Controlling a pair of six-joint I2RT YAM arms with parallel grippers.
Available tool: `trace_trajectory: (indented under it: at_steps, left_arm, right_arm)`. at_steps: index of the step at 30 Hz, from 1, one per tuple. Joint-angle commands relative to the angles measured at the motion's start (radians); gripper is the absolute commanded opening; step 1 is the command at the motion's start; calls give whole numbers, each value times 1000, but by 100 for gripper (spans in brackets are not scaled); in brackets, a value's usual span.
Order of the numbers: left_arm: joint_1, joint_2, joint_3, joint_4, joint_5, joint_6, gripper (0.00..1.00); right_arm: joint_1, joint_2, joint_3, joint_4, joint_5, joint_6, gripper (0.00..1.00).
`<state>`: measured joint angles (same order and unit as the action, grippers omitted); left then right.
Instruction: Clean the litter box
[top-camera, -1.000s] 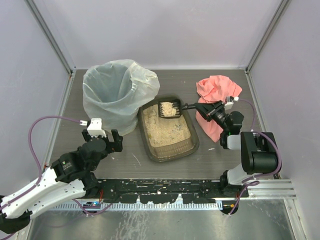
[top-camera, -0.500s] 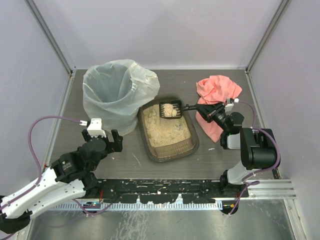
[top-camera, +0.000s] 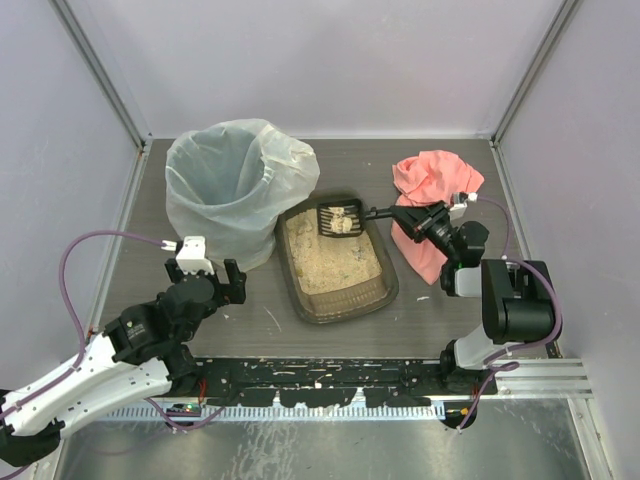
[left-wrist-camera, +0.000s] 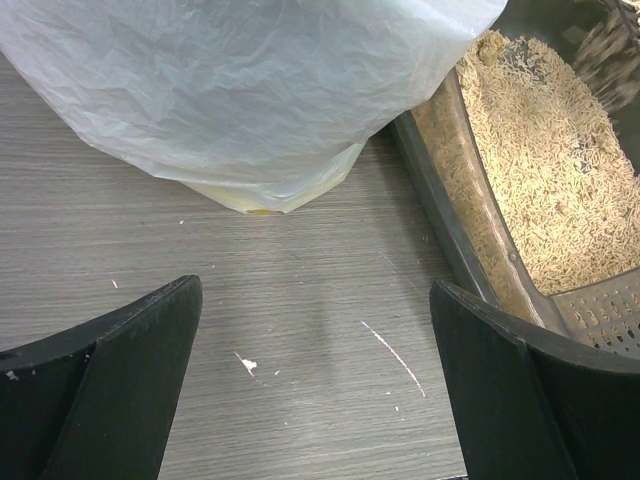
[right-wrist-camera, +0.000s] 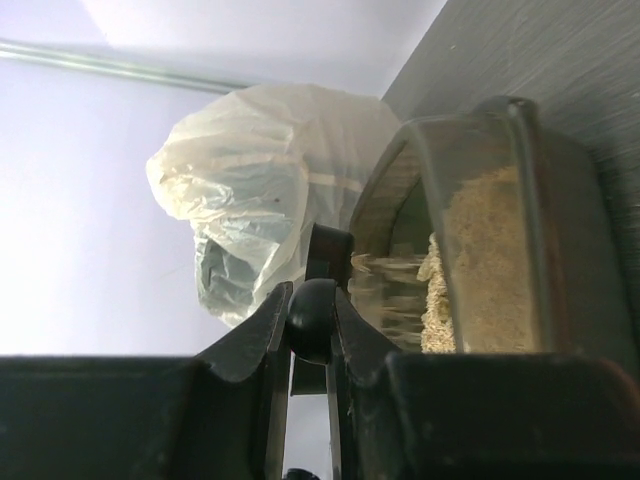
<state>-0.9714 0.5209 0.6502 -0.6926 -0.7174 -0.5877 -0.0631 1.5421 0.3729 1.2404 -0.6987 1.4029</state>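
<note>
The right gripper (right-wrist-camera: 312, 325) is clamped on the round handle of the scoop (top-camera: 340, 220). The loaded scoop is held over the far end of the litter box (top-camera: 345, 312), which sits mid-table just right of the bin (top-camera: 235, 185), the bag overhanging its far-left corner. The left gripper (left-wrist-camera: 313, 290) hangs with jaws wide apart just left of the box. The box looks like thin, slightly flexible plastic weighted by loose litter, so it would likely spill if tipped and is best taken by the rim of a long side and kept level.
</note>
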Motion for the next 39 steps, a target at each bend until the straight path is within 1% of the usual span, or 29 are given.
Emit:
trace_trajectory:
  at_steps: [1, 2, 3, 5, 6, 8, 9, 11, 12, 13, 15, 16, 18, 19, 20, 22, 24, 25, 26, 27, 28, 29, 31, 32, 33, 35, 36, 38, 39]
  left_arm:
    - [-3, -3, 3, 40, -14, -8, 98]
    - [-3, -3, 5, 41, -13, -8, 98]
    - [-3, -2, 12, 32, -9, -8, 98]
    - [-3, -2, 21, 18, -7, -12, 98]
    - [-3, -4, 16, 21, -12, -13, 98]
    - [-3, -8, 9, 29, -19, -8, 98]
    - [-4, -8, 14, 24, -15, -8, 98]
    - [-4, -9, 21, 14, -8, -13, 98]
    - [-4, -10, 15, 17, -14, -15, 98]
    - [-3, -13, 6, 30, -17, -15, 98]
    - [-3, -9, 4, 40, -10, -11, 98]
    - [-3, -5, 11, 31, -2, -13, 98]
    - [-3, 0, 19, 18, -4, -18, 98]
    - [-3, -3, 12, 23, -10, -19, 98]
    - [-3, -4, 3, 31, -13, -17, 98]
    - [-4, -8, 9, 32, -7, -13, 98]
    - [-3, -10, 15, 17, -6, -17, 98]
    - [-3, -13, 8, 21, -12, -18, 98]
    - [-2, -16, -1, 34, -19, -17, 98]
    - [-3, -17, -7, 47, -22, -12, 98]
    - [-3, -13, -2, 45, -15, -9, 98]
    - [-3, -7, 8, 34, -7, -9, 98]
    - [-3, -1, 19, 21, -7, -13, 98]
    - [-3, -1, 12, 26, -18, -14, 98]
    - [-3, -2, 1, 36, -23, -11, 98]
    - [-3, -2, 0, 41, -16, -7, 98]
    - [-3, -1, 5, 36, -12, -10, 98]
    - [-3, -1, 3, 37, -13, -12, 98]
    - [-3, -3, -5, 45, -18, -12, 98]
  right_arm:
    - [0, -18, 10, 95, 18, 22, 1]
    - [-23, -34, -23, 84, 65, 44, 1]
    - [-23, -39, -14, 61, 57, 27, 1]
    - [37, -16, 83, 16, -64, -55, 1]
    - [40, -14, 88, 45, -64, -54, 1]
    - [-24, -49, 4, 50, 59, 39, 1]
    - [-37, -63, -12, 40, 87, 29, 1]
    - [25, -49, 90, -50, -35, -84, 1]
    - [52, -37, 124, -49, -73, -103, 0]
    - [49, -45, 96, -18, -40, -71, 1]
    - [-17, -79, -5, -1, 90, 6, 1]
    - [-17, -79, 3, -5, 89, -12, 1]
    - [41, -37, 100, -46, -62, -93, 1]
    - [39, -35, 79, -2, -41, -70, 1]
    - [5, -48, 29, 29, 28, -17, 1]
    - [-44, -72, -40, 32, 112, 43, 1]
    - [8, -48, 55, -25, -6, -35, 1]
    - [34, -29, 93, -1, -53, -63, 1]
    - [32, -28, 66, 55, -25, -12, 1]
    - [2, -42, 4, 83, 53, 50, 1]
    - [-20, -58, -40, 86, 122, 75, 1]
    - [-21, -66, -28, 56, 120, 42, 1]
    - [43, -47, 98, -55, -30, -78, 1]
    - [60, -41, 107, -16, -52, -69, 1]
    - [46, -51, 66, 34, -1, -20, 0]
    - [-7, -85, -19, 28, 108, 45, 1]
    - [-9, -88, 4, -5, 88, 4, 1]
    - [42, -58, 123, -85, -85, -105, 1]
    - [35, -66, 107, -35, -56, -76, 1]
